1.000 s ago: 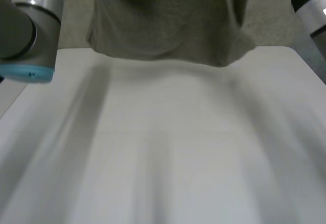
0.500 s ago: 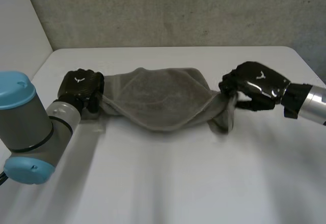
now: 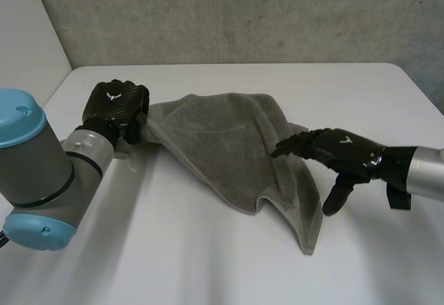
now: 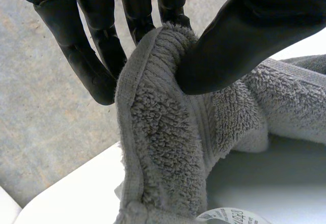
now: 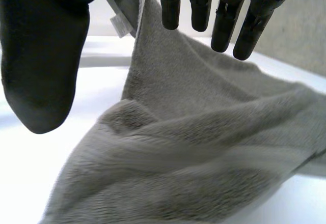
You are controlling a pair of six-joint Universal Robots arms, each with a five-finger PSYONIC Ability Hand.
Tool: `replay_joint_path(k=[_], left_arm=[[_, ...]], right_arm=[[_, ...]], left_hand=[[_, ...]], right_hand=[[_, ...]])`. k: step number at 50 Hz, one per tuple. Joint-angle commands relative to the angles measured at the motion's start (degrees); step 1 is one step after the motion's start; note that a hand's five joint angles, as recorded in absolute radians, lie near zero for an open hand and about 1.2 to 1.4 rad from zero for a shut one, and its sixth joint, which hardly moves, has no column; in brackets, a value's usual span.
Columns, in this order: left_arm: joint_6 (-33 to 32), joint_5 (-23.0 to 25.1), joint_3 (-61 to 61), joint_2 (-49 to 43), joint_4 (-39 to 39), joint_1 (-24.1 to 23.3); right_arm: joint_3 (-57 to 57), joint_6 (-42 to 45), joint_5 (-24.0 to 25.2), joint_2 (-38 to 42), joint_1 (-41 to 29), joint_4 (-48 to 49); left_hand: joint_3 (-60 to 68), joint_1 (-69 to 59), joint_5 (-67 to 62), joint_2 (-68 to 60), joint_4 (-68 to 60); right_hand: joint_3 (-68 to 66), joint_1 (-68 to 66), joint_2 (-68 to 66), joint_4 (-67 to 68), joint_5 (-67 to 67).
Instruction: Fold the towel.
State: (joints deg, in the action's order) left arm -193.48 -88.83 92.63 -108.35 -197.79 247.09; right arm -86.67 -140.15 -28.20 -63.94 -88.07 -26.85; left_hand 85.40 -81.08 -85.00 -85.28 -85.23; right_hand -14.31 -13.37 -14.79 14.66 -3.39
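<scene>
L hand (image 3: pixel 114 107), near the table's far-left corner, is clamped on one corner of the grey terry-cloth towel (image 3: pixel 222 142). In the left wrist view its thumb (image 4: pixel 244 35) presses the hemmed edge against the fingers (image 4: pixel 86 56), w/ a round white printed disc at the picture's bottom edge. R hand (image 3: pixel 343 154) hovers at the towel's right side, fingers (image 5: pixel 224 20) straight and thumb spread wide, holding nothing. The cloth lies under its fingers; can't tell if the fingertips touch it.

Outward from there, the towel lies rumpled across the middle of the white table (image 3: pixel 208 270), w/ a loose tail trailing toward the near-right corner. No clean fold yet, so prob. early in the task.

Risks, my read:
- **Dragging:** only one corner is held, so a pull by the L hand would drag and bunch the whole towel rather than fold it.
- **Bad grab:** the R hand needs the opposite corner, but that looks buried in the crumpled tail. It could catch a double layer or mid-edge instead, giving a skewed fold.
- **Slip:** the L pinch sits shallow, right at the hem, so a sharp tug could slip it out.
</scene>
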Motion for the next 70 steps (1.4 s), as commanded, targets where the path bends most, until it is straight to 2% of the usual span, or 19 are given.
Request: replay_joint_path(k=[1, 4, 6, 7, 10, 11, 13, 24, 32, 41, 52, 55, 57, 60, 62, 63, 65, 68, 70], left_arm=[[-0.1, 0.0, 0.2, 0.2, 0.1, -0.9], [-0.1, 0.0, 0.2, 0.2, 0.1, -0.9], [0.0, 0.0, 0.2, 0.2, 0.1, -0.9], [0.0, 0.0, 0.2, 0.2, 0.1, -0.9], [0.2, -0.1, 0.2, 0.2, 0.1, -0.9], [0.2, -0.1, 0.2, 0.2, 0.1, -0.9], [0.1, -0.1, 0.4, 0.2, 0.1, -0.9], [0.3, -0.1, 1.0, 0.1, 0.1, -0.9], [0.3, -0.1, 1.0, 0.1, 0.1, -0.9], [0.3, -0.1, 0.9, 0.0, 0.1, -0.7], [0.2, 0.0, 0.8, 0.0, 0.1, -0.1], [-0.1, -0.2, 0.7, 0.0, 0.0, 0.1], [-0.2, -0.4, 0.7, 0.1, 0.1, 0.1], [-0.2, -0.4, 0.6, 0.1, 0.1, 0.2], [-0.2, -0.4, 0.4, 0.2, 0.2, 0.3], [-0.2, -0.4, 0.4, 0.2, 0.2, 0.3], [-0.3, -0.4, 0.4, 1.0, 0.6, 0.6], [-0.3, -0.4, 0.4, 1.9, 0.8, 0.7], [-0.2, -0.4, 0.3, 3.5, 1.3, 0.8]], right_arm=[[-10.4, -10.2, -10.3, -7.6, -4.1, 12.2], [-11.9, -14.4, -14.3, -8.9, -5.5, 16.6], [-14.9, -22.2, -22.9, -10.8, -9.4, 25.6], [-14.9, -22.2, -23.0, -10.8, -9.4, 25.6], [-17.4, -28.9, -34.7, -12.3, -14.3, 33.6], [-17.4, -28.9, -34.7, -12.3, -14.3, 33.6], [-18.0, -30.2, -40.2, -11.9, -18.2, 35.8], [-17.7, -30.5, -51.2, -7.4, -29.8, 44.6], [-17.0, -30.4, -57.0, -4.4, -35.0, 46.1], [-16.3, -29.0, -59.8, -0.4, -35.3, 46.1], [-19.2, -16.4, -64.0, -2.7, -33.4, 47.4], [-21.1, -13.7, -64.1, -4.0, -29.8, 47.4], [-22.7, -12.9, -63.7, -6.9, -26.4, 47.3], [-23.2, -12.8, -63.5, -8.4, -24.8, 47.2], [-23.3, -12.5, -62.9, -11.7, -21.7, 46.5], [-23.3, -12.5, -62.9, -11.7, -21.7, 46.5], [-22.7, -11.4, -60.8, -16.2, -18.7, 45.3], [-22.1, -10.5, -58.9, -18.6, -17.1, 44.4], [-19.4, -9.4, -54.4, -22.7, -14.0, 42.1]], left_hand=[[-10.8, 6.4, 20.4, 10.6, 10.6], [-10.8, 6.4, 20.4, 10.6, 10.6], [-10.8, 6.4, 20.4, 10.6, 10.6], [-10.8, 6.4, 20.4, 10.6, 10.6], [-10.8, 6.4, 20.4, 10.6, 10.6], [-10.8, 6.4, 20.4, 10.6, 10.6], [-10.8, 6.4, 20.4, 10.6, 10.6], [-10.9, 6.6, 20.5, 10.8, 10.8], [-10.9, 6.6, 20.5, 10.8, 10.8], [-10.9, 6.6, 20.5, 10.8, 10.8], [-10.9, 6.6, 20.5, 10.8, 10.8], [-10.8, 6.4, 20.4, 10.6, 10.6], [-10.6, 6.3, 20.2, 10.5, 10.4], [-10.3, 5.9, 19.9, 10.1, 10.1], [-9.3, 4.9, 18.9, 9.1, 9.1], [-9.2, 4.9, 18.8, 9.1, 9.1], [-6.4, 2.1, 16.0, 6.3, 6.2], [-5.4, 1.1, 15.0, 5.3, 5.2], [-5.4, 1.1, 15.0, 5.3, 5.2]], right_hand=[[4.3, 3.4, 4.8, -4.7, 3.4], [4.3, 3.4, 4.8, -4.7, 3.4], [4.3, 3.4, 4.8, -4.7, 3.4], [4.3, 3.4, 4.8, -4.7, 3.4], [4.3, 3.4, 4.8, -4.7, 3.4], [4.3, 3.4, 4.8, -4.7, 3.4], [4.3, 3.4, 4.8, -4.7, 3.4], [4.3, 3.4, 4.8, -4.7, 3.4], [4.3, 3.4, 4.8, -4.7, 3.4], [4.3, 3.4, 4.8, -4.7, 3.4], [-0.7, -1.6, -0.2, 0.3, -1.6], [-7.7, -8.7, -7.2, 7.4, -8.6], [-19.4, -20.4, -19.0, 19.1, -20.3], [-24.9, -25.8, -24.4, 24.5, -25.8], [-42.3, -43.2, -41.8, 41.9, -43.2], [-42.4, -43.3, -41.9, 42.0, -43.3], [-60.8, -61.7, -60.3, 60.4, -61.7], [-65.7, -66.6, -65.2, 65.3, -66.6], [-65.7, -66.6, -65.2, 65.3, -66.6]])
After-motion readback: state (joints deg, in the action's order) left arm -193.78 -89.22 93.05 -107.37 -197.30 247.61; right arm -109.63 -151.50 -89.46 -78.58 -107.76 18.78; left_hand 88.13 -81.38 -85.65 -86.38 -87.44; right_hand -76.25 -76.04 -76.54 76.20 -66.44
